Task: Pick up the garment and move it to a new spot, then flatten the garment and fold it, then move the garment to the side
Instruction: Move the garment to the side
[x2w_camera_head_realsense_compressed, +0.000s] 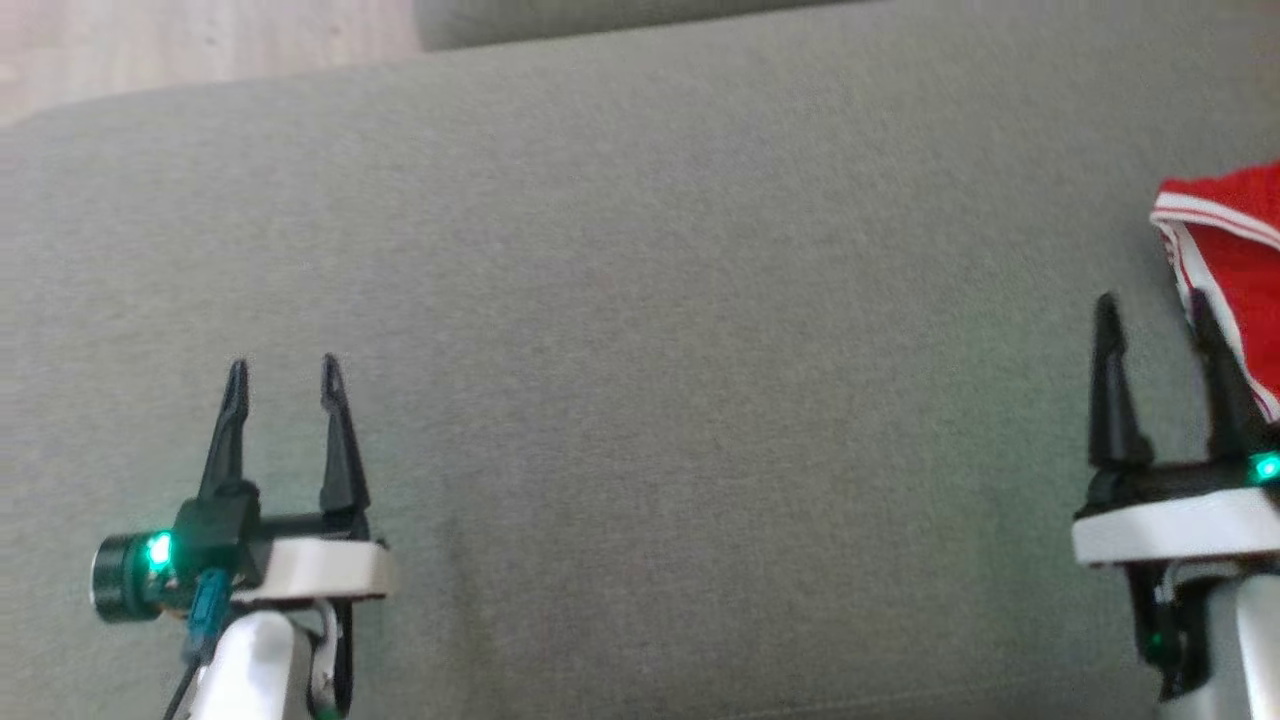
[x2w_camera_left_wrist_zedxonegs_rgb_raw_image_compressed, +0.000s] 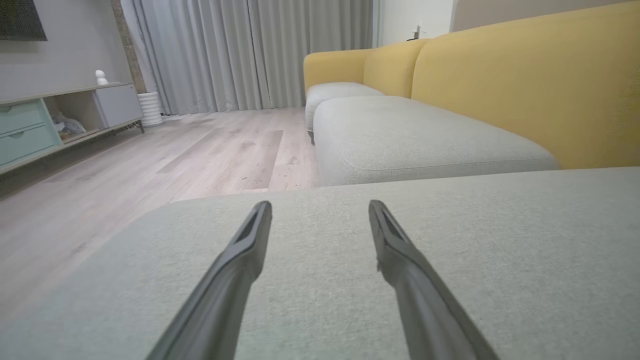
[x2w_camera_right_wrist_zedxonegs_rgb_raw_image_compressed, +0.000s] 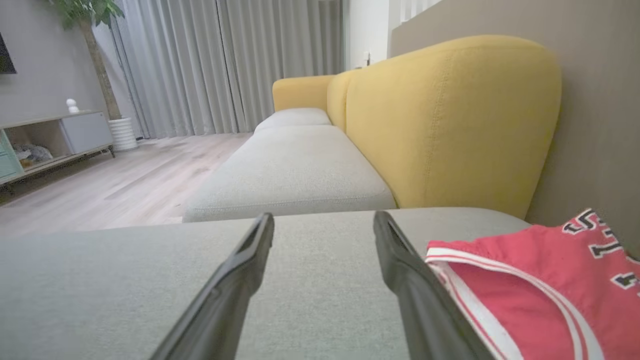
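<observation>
A red garment (x2w_camera_head_realsense_compressed: 1235, 270) with white striped trim lies on the grey sofa cushion (x2w_camera_head_realsense_compressed: 640, 300) at the far right edge of the head view; part of it runs out of frame. In the right wrist view the garment (x2w_camera_right_wrist_zedxonegs_rgb_raw_image_compressed: 540, 285) shows dark lettering and sits just right of my right finger. My right gripper (x2w_camera_head_realsense_compressed: 1155, 305) is open, its right finger beside the garment's edge, nothing between the fingers. My left gripper (x2w_camera_head_realsense_compressed: 285, 365) stands open over bare cushion at the lower left, far from the garment. Its fingers (x2w_camera_left_wrist_zedxonegs_rgb_raw_image_compressed: 250, 240) hold nothing.
The cushion's far edge drops to a wooden floor (x2w_camera_head_realsense_compressed: 200, 40) at the top left. Yellow sofa backrests (x2w_camera_right_wrist_zedxonegs_rgb_raw_image_compressed: 450, 125) and more grey seats (x2w_camera_left_wrist_zedxonegs_rgb_raw_image_compressed: 410, 135) lie ahead in the wrist views. A wall (x2w_camera_right_wrist_zedxonegs_rgb_raw_image_compressed: 600, 100) stands behind the garment; a low cabinet (x2w_camera_left_wrist_zedxonegs_rgb_raw_image_compressed: 60, 120) stands far left.
</observation>
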